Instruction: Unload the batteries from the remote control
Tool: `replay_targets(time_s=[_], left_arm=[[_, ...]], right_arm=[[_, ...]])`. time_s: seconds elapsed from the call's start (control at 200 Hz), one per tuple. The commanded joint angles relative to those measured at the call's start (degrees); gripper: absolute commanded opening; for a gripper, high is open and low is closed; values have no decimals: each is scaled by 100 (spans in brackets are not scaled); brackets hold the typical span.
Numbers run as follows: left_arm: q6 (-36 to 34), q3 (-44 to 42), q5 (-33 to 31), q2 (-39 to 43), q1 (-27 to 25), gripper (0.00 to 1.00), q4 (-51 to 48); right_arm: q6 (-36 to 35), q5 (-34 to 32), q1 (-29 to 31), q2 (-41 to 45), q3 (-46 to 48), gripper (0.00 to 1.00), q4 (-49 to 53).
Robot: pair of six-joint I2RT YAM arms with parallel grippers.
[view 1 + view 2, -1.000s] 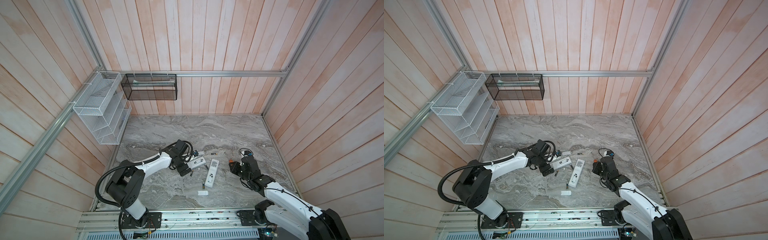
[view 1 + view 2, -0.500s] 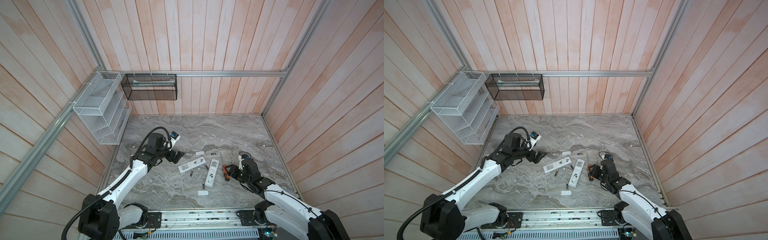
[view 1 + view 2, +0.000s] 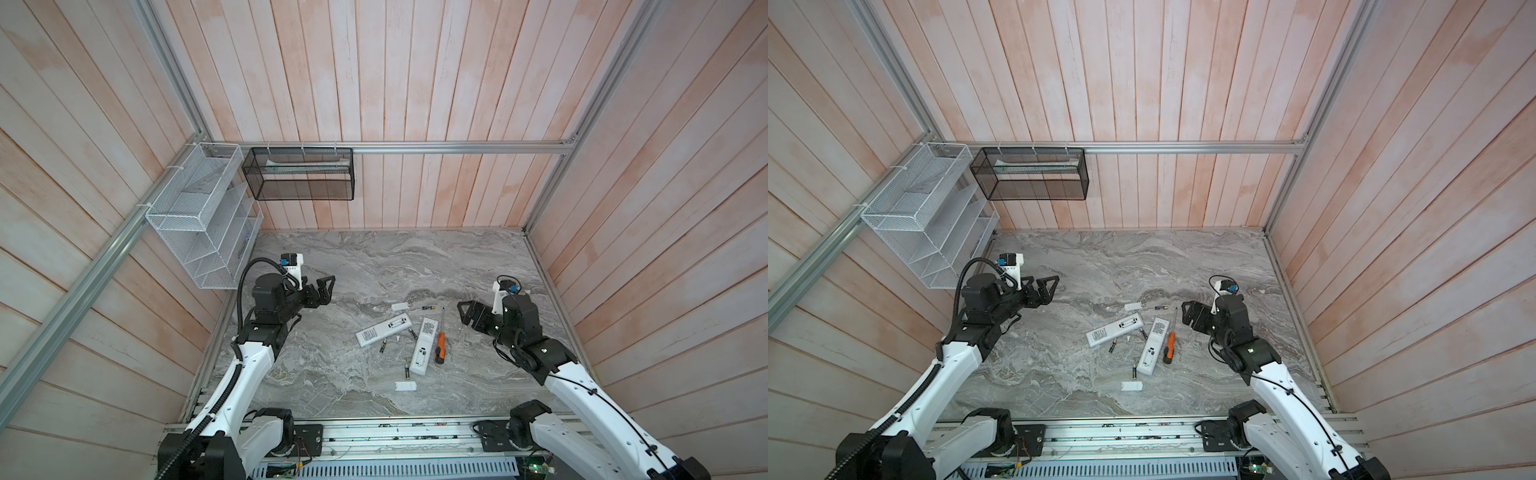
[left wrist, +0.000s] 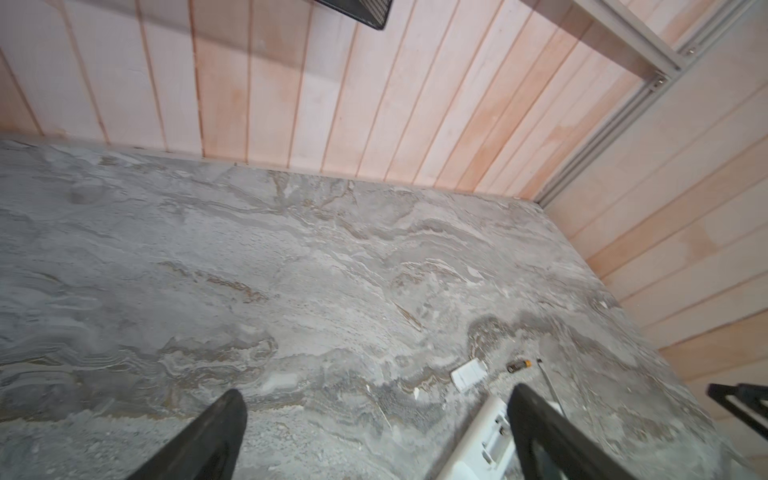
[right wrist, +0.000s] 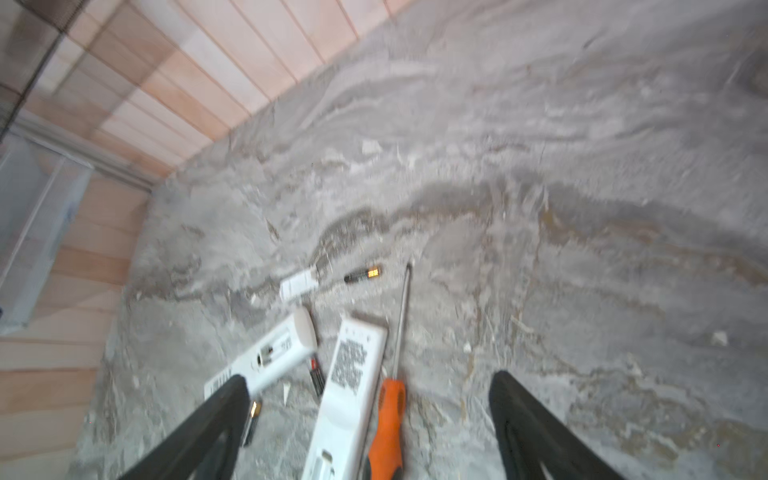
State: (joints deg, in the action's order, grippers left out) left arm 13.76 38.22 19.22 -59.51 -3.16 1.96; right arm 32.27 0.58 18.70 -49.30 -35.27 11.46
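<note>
Two white remote controls (image 3: 384, 330) (image 3: 424, 346) lie back-up mid-table, their battery bays uncovered. Several batteries lie loose around them: one at the far side (image 3: 428, 308), one between the remotes (image 3: 412, 333), one beside the left remote (image 3: 383, 345), one nearer the front (image 3: 407, 370). My left gripper (image 3: 326, 291) hovers open and empty, well left of them. My right gripper (image 3: 467, 313) is open and empty to their right. In the right wrist view the remote (image 5: 353, 386) and the far battery (image 5: 363, 275) lie ahead of my right gripper (image 5: 370, 376).
An orange-and-black screwdriver (image 3: 439, 345) lies against the right remote. Two small white covers (image 3: 400, 306) (image 3: 405, 386) lie on the marble. A white wire rack (image 3: 199, 224) and a black mesh basket (image 3: 299, 178) hang on the walls at the back left.
My right gripper opened, let go of the screwdriver beside the right remote and drew back to the right. My left arm pulled away from the left remote, up and to the left.
</note>
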Motion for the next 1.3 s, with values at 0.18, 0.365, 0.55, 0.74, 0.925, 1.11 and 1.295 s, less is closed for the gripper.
replay_targets(time_s=[0.18, 0.365, 0.55, 0.74, 0.925, 1.11, 1.295], left_arm=[[-117, -1031, -1609, 254, 194, 100, 1706], [85, -1827, -1690, -145, 467, 100, 3144], [-305, -2038, -1569, -929, 588, 100, 4074], [-1021, -1917, -1138, -1852, 667, 100, 4641], [-1469, -2383, -678, -2622, 676, 100, 6315], [-1280, -2187, -995, -2999, 686, 100, 6362], [-1275, -2144, -1175, -2878, 663, 100, 6079]], right_arm=[[-2692, 14, -1687, -662, 1140, 98, -3885], [-3373, 378, -2019, -1921, 1668, 98, -5700], [-3295, 573, -2192, -2909, 2195, 98, -7457], [-3352, 927, -2190, -3789, 2715, 98, -9221], [-3429, 979, -2185, -3682, 2371, 98, -8362], [-3275, 939, -2269, -3744, 2217, 98, -8173], [-3076, 542, -2318, -3756, 2095, 98, -7981]])
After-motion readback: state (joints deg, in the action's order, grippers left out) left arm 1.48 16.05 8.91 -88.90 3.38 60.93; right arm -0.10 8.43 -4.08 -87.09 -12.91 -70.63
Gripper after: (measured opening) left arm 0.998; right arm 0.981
